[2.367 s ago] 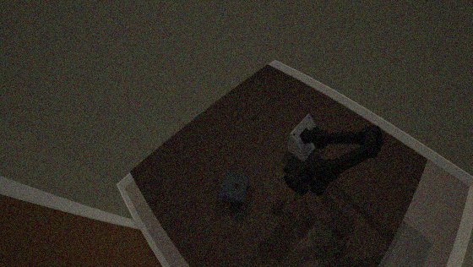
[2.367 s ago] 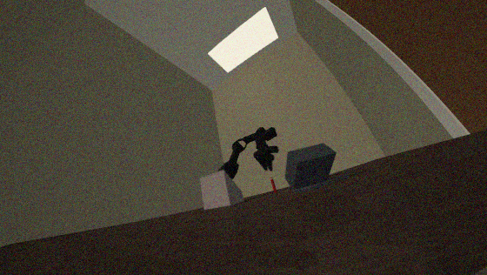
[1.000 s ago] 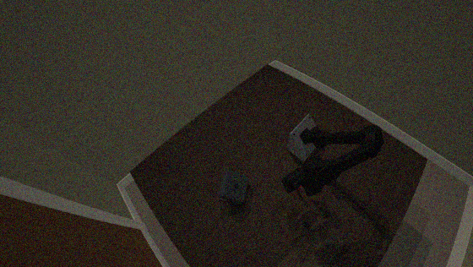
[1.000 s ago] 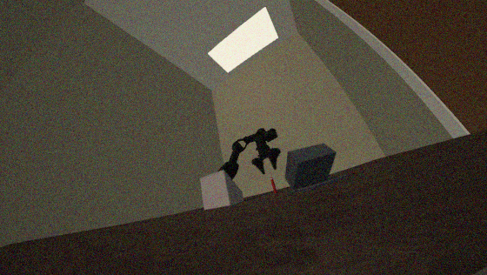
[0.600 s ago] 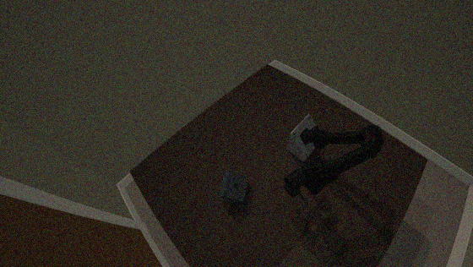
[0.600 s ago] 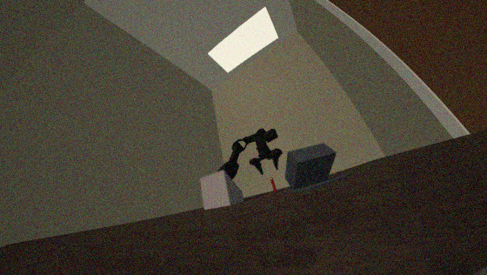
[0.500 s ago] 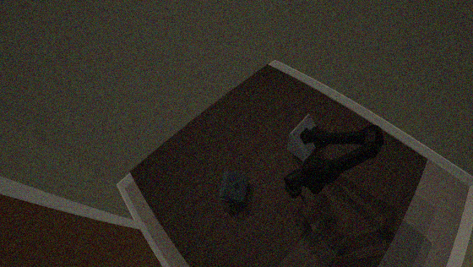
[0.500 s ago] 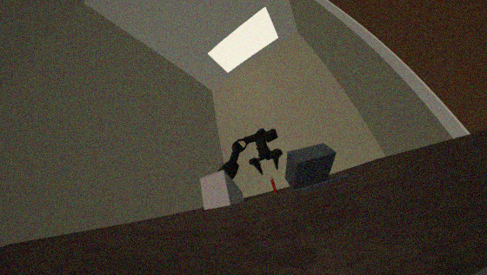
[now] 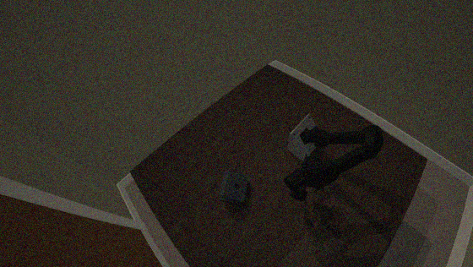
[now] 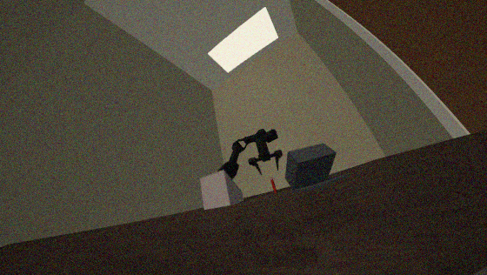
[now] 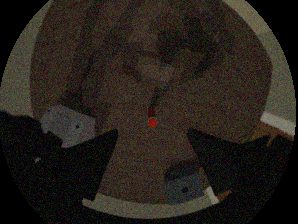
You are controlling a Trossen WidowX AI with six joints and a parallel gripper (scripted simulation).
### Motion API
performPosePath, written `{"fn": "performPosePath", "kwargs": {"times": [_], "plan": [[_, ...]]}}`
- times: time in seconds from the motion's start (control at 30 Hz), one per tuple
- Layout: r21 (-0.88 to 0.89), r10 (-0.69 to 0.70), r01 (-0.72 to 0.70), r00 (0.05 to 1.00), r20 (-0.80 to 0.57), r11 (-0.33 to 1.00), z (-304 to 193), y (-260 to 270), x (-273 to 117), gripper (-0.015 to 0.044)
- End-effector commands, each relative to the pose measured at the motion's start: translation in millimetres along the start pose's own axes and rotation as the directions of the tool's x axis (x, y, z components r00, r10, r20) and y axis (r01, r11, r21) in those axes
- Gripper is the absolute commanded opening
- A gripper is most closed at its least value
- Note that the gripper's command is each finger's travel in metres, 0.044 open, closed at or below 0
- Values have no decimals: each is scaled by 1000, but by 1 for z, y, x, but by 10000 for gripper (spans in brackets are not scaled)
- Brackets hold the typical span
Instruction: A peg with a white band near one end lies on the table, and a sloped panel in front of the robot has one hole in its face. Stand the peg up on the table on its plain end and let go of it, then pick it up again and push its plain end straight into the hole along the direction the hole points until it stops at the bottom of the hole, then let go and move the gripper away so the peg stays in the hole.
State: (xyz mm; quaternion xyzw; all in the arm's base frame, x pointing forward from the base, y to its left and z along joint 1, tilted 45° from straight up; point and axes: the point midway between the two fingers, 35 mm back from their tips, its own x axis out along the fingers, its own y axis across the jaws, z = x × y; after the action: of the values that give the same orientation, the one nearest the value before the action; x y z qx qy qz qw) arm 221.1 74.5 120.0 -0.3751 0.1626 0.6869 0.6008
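The red peg [image 10: 273,185] [image 11: 152,122] stands upright on the table in the exterior view; the wrist view looks down on its end. Its white band cannot be made out. My gripper [image 10: 270,171] [image 11: 153,132] is open and empty, above the peg, with a fingertip to either side of it in the wrist view and a gap down to its top. The blue-grey sloped panel [image 9: 230,193] [image 10: 310,171] [image 11: 174,194] stands beyond the peg to the right in the exterior view. One dark hole shows in its face in the wrist view.
A pale block [image 9: 299,144] [image 10: 214,191] [image 11: 57,122] stands near the arm's base, with a dark spot on it in the wrist view. The arm [image 9: 355,137] arches from beside it. The dark brown table [image 10: 304,235] carries these things. The scene is dim and grainy.
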Motion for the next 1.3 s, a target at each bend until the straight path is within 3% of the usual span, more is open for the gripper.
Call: {"fn": "performPosePath", "kwargs": {"times": [0.0, 0.47, 0.93, 1.27], "plan": [[-106, -4, 5, 1000, 4, 994, 1, -1, 1, 440], [-448, -4, 6, 1000, 4, 894, 1, -1, 3, 440], [-733, -5, 7, 1000, 5, 680, 1, -1, 5, 440], [-775, -4, 6, 1000, 5, 632, 1, -1, 6, 440]]}}
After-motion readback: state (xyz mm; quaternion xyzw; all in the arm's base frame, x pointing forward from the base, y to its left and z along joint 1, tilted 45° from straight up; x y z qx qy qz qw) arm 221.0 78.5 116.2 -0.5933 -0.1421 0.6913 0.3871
